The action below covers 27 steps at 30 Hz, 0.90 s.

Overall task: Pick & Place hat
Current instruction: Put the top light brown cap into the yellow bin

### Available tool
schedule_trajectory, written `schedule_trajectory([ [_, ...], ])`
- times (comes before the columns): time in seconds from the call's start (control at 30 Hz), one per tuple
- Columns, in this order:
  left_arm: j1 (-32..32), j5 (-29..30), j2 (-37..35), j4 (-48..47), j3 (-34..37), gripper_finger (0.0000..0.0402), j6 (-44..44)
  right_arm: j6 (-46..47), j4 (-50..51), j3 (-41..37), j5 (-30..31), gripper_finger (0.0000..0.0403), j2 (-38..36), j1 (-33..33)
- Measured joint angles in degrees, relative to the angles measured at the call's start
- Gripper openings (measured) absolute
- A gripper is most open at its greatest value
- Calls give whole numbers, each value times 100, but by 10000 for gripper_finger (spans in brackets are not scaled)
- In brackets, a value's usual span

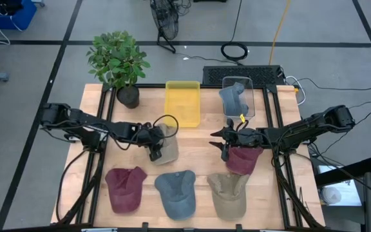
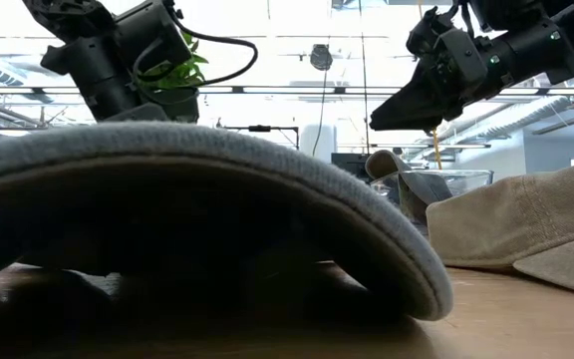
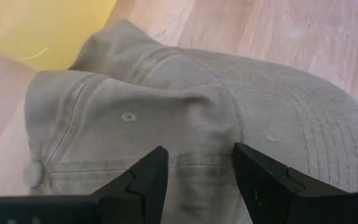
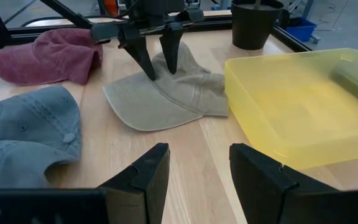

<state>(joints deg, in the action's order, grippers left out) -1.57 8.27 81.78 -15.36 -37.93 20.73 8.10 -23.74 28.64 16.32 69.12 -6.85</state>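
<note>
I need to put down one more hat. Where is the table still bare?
Bare wood lies left of the tan cap, between the potted plant and the maroon cap; a smaller patch sits between the two pincers, below the yellow bin. The front row is crowded: maroon cap, blue-grey cap and khaki cap lie side by side.

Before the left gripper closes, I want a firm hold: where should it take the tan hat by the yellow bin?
Pinch the raised crown fabric of the tan hat from straight above. The left gripper, open, already straddles that soft ridge; the brim lies flat on the table, offering no edge.
</note>
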Motion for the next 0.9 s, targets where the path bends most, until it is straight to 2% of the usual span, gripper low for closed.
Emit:
schedule_trajectory([
  [0.1,19,-116,-17,26,4,179,-30,0,2,0,2,153,0,0],
  [0.2,18,-167,-15,33,7,159,-113,-2,2,0,4,153,0,0],
  [0.57,18,-508,-13,24,11,15,-376,0,4,0,8,153,0,0],
  [0.63,22,-520,-13,24,11,9,-391,0,4,0,8,153,0,0],
  [0.8,42,-529,-13,24,13,34,-391,-2,6,0,8,153,0,0],
  [0.9,42,-529,-13,24,13,33,-392,-2,6,0,8,153,0,0],
])
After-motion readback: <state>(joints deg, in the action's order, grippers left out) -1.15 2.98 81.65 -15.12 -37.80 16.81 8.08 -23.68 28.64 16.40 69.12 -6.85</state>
